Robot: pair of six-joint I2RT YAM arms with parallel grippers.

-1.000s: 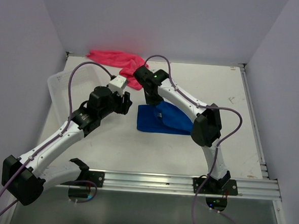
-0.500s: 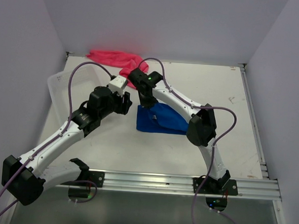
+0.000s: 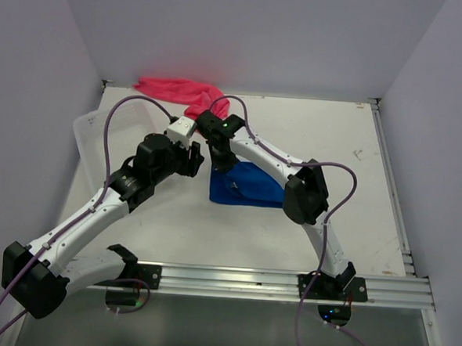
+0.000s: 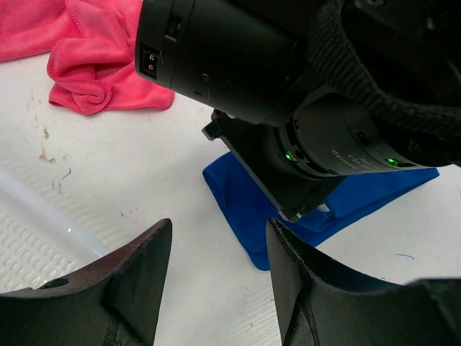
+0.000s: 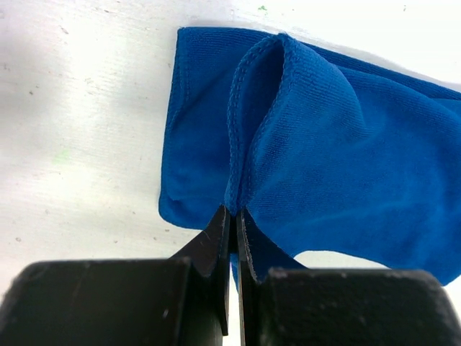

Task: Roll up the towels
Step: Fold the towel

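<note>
Blue cloth sits pinched between my right fingers (image 5: 213,249), closed on a raised fold of the blue towel (image 5: 338,151) lying on the tabletop (image 5: 86,108). My left fingers (image 4: 137,281) stand apart, empty, just left of the blue towel; the pink towel (image 3: 177,89) lies beyond it.

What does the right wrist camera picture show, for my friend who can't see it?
The black right gripper is pinched shut on a raised fold of a soft royal blue cloth towel. The rest of the towel lies loosely folded on a scuffed white table.
</note>
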